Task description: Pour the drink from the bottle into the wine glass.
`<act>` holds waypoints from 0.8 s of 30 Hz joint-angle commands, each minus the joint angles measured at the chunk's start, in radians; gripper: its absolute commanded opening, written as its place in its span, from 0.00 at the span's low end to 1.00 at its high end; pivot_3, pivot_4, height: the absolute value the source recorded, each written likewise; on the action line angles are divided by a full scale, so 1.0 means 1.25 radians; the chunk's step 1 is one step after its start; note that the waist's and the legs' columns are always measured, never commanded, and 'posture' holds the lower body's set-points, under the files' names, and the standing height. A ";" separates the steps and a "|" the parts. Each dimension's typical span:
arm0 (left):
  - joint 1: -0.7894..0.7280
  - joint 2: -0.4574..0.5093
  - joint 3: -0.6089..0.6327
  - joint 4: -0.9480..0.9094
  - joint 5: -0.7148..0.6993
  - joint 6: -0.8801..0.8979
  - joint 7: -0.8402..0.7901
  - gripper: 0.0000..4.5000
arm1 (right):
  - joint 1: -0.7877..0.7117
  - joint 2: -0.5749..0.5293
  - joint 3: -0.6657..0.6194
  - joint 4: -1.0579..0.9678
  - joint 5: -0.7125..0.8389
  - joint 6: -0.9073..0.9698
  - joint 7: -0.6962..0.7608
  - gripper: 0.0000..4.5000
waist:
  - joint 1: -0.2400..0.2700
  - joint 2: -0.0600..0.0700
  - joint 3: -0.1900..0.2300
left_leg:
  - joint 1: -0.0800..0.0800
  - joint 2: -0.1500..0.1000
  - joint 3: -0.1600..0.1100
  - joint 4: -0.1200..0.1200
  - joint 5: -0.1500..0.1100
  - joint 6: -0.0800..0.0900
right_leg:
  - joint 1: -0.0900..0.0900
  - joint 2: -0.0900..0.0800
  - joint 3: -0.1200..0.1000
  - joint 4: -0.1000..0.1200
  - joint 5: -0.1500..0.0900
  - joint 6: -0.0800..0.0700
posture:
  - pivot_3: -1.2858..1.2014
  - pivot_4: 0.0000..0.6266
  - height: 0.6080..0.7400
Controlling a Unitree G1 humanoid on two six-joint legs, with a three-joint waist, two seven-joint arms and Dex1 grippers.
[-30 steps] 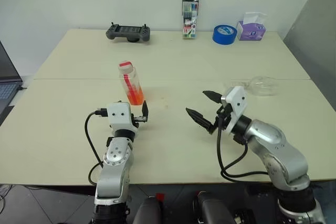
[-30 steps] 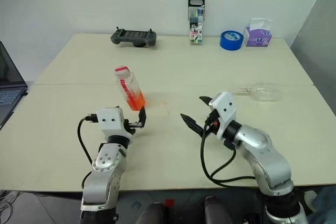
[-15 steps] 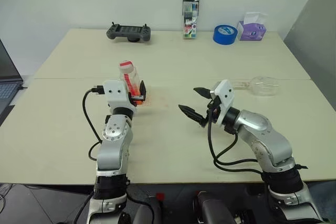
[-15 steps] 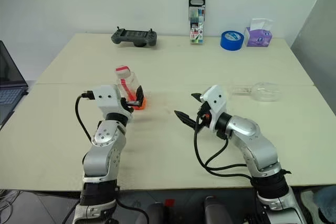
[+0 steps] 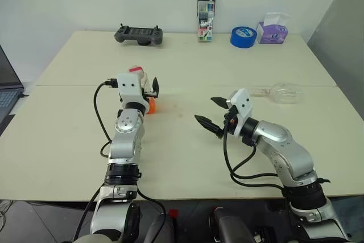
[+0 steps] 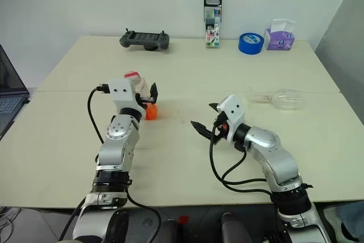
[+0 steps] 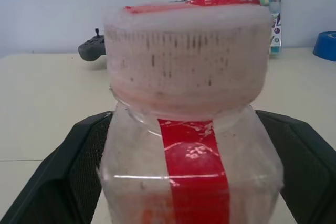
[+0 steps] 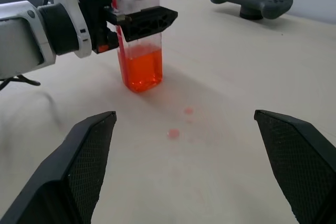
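Observation:
The bottle [image 8: 139, 51] stands on the table left of centre, with its red-and-white band up at the neck [image 7: 186, 77]. The orange drink [image 8: 140, 67] fills its lower part. My left gripper [image 5: 149, 91] is open, and its black fingers [image 7: 68, 177] straddle the bottle's upper body; I cannot tell whether they touch it. At mid-table my right gripper [image 5: 207, 110] hangs open and empty, pointing towards the bottle, a good way to its right. Far to the right, the wine glass [image 5: 282, 92] lies on its side on the table.
Along the back edge sit a game controller [image 5: 139, 34], a marker pack [image 5: 206, 16], a blue tape roll [image 5: 243, 37] and a tissue box [image 5: 272, 29]. A laptop [image 5: 7, 98] shows at the left edge. Small orange drops [image 8: 178, 124] mark the table beside the bottle.
My left gripper has moved forward and up, from in front of the bottle to around its upper part. The right gripper has shifted only slightly.

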 commanded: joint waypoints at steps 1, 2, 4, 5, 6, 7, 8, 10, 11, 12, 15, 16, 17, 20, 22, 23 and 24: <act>-0.003 -0.008 -0.011 -0.028 0.004 -0.025 0.000 0.99 | 0.000 0.001 -0.013 -0.023 -0.002 -0.017 -0.005 1.00 | 0.000 0.000 0.000 | 0.000 0.000 0.000 0.000 0.000 0.000 | 0.000 -0.001 0.000 0.000 0.000 0.000 | 0.52 0.24 1.00; 0.001 -0.010 -0.014 -0.034 0.004 -0.028 -0.001 0.99 | 0.000 0.002 -0.013 -0.022 -0.003 -0.018 -0.007 1.00 | 0.000 0.000 0.000 | 0.000 0.000 0.000 0.000 0.000 0.000 | 0.000 -0.001 0.000 0.000 0.000 0.000 | 0.52 0.24 1.00; 0.008 -0.012 -0.017 -0.046 0.004 -0.029 -0.002 0.99 | 0.000 0.003 -0.012 -0.020 -0.003 -0.020 -0.007 1.00 | 0.000 0.000 0.000 | 0.000 0.000 0.000 0.000 0.000 0.000 | 0.000 -0.001 0.000 0.001 0.000 0.000 | 0.52 0.24 1.00; 0.012 -0.011 -0.019 -0.051 0.005 -0.029 0.000 0.99 | 0.000 0.003 -0.010 -0.019 -0.004 -0.021 -0.006 1.00 | 0.000 0.000 0.000 | 0.000 0.000 0.000 0.000 0.000 0.000 | 0.000 -0.001 0.000 0.001 0.000 0.000 | 0.52 0.24 1.00; 0.014 -0.010 -0.018 -0.055 0.007 -0.027 0.004 0.96 | 0.000 0.003 -0.009 -0.017 -0.004 -0.022 -0.004 1.00 | 0.000 0.000 0.000 | 0.000 0.000 0.000 0.000 0.000 0.000 | 0.000 -0.001 0.000 0.001 0.000 0.000 | 0.52 0.24 1.00; 0.016 -0.009 -0.017 -0.057 0.007 -0.026 0.006 0.90 | -0.001 0.003 -0.007 -0.016 -0.005 -0.023 -0.003 1.00 | 0.000 0.000 0.000 | 0.000 0.000 0.000 0.000 0.000 0.000 | 0.000 -0.001 0.000 0.001 0.000 0.000 | 0.52 0.24 1.00; 0.018 -0.008 -0.016 -0.059 0.008 -0.026 0.008 0.85 | -0.002 0.004 -0.006 -0.014 -0.006 -0.024 -0.002 1.00 | 0.000 0.000 0.000 | 0.000 0.000 0.000 0.000 0.000 0.000 | 0.000 -0.001 0.000 0.001 0.000 0.000 | 0.52 0.24 1.00; 0.020 -0.005 -0.014 -0.061 0.011 -0.026 0.012 0.71 | -0.005 0.005 -0.006 -0.010 -0.007 -0.025 -0.002 1.00 | 0.000 0.000 0.000 | 0.000 0.000 0.000 0.000 0.000 0.000 | 0.000 -0.001 0.000 0.001 0.000 0.000 | 0.52 0.24 1.00; 0.021 -0.004 -0.014 -0.061 0.012 -0.026 0.014 0.64 | -0.007 0.006 -0.006 -0.009 -0.008 -0.025 -0.002 1.00 | 0.000 0.000 0.000 | 0.000 0.000 0.000 0.000 0.000 0.000 | 0.000 -0.001 0.000 0.001 0.000 0.000 | 0.52 0.24 1.00; 0.021 -0.003 -0.013 -0.061 0.014 -0.026 0.018 0.56 | -0.008 0.005 -0.005 -0.008 -0.009 -0.026 -0.001 1.00 | 0.000 0.000 0.000 | 0.000 0.000 0.000 0.000 0.000 0.000 | 0.000 -0.001 0.000 0.001 0.000 0.000 | 0.52 0.24 1.00; 0.020 0.000 -0.012 -0.062 0.017 -0.028 0.024 0.40 | -0.011 0.006 -0.003 -0.009 -0.011 -0.025 0.000 1.00 | 0.000 0.000 0.000 | 0.000 0.000 0.000 0.000 0.000 0.000 | 0.000 -0.001 0.000 0.001 0.000 0.000 | 0.52 0.24 1.00; 0.019 0.001 -0.012 -0.060 0.018 -0.030 0.023 0.40 | -0.013 0.007 -0.002 -0.012 -0.011 -0.023 0.000 1.00 | 0.000 0.000 0.000 | 0.000 0.000 0.000 0.000 0.000 0.000 | 0.000 -0.001 0.000 0.001 0.000 0.000 | 0.52 0.24 1.00; 0.017 0.005 -0.013 -0.055 0.020 -0.035 0.021 0.40 | -0.018 0.007 -0.003 -0.018 -0.009 -0.017 -0.001 1.00 | 0.000 0.000 0.000 | 0.000 0.000 0.000 0.000 0.000 0.000 | 0.000 -0.001 0.000 0.001 0.000 0.000 | 0.52 0.24 1.00; -0.001 0.013 -0.012 -0.039 0.013 -0.053 0.003 0.40 | -0.060 -0.002 -0.017 -0.052 0.001 0.027 -0.013 1.00 | 0.000 0.000 0.000 | 0.000 0.000 0.000 0.000 0.000 0.000 | 0.000 -0.001 -0.001 0.001 0.000 0.000 | 0.52 0.24 1.00; -0.018 0.013 -0.012 -0.035 -0.006 -0.058 -0.022 0.40 | -0.106 -0.005 -0.033 -0.077 0.003 0.069 -0.035 1.00 | 0.000 0.000 0.000 | 0.000 0.000 -0.001 0.000 0.000 0.000 | -0.001 -0.001 0.000 0.002 0.000 0.000 | 0.52 0.24 1.00; -0.026 0.012 -0.016 -0.041 -0.023 -0.053 -0.049 0.40 | -0.135 -0.004 -0.041 -0.088 0.003 0.097 -0.054 1.00 | 0.000 0.000 0.000 | 0.000 0.000 -0.001 0.000 0.000 0.000 | -0.001 -0.001 0.000 0.002 0.000 0.000 | 0.52 0.24 1.00; -0.031 0.014 -0.028 -0.055 -0.039 -0.048 -0.085 0.40 | -0.175 0.008 -0.054 -0.101 -0.005 0.137 -0.095 1.00 | 0.000 0.000 0.000 | 0.000 0.000 -0.001 0.000 0.000 0.000 | -0.002 -0.001 0.000 0.003 0.000 0.000 | 0.52 0.24 1.00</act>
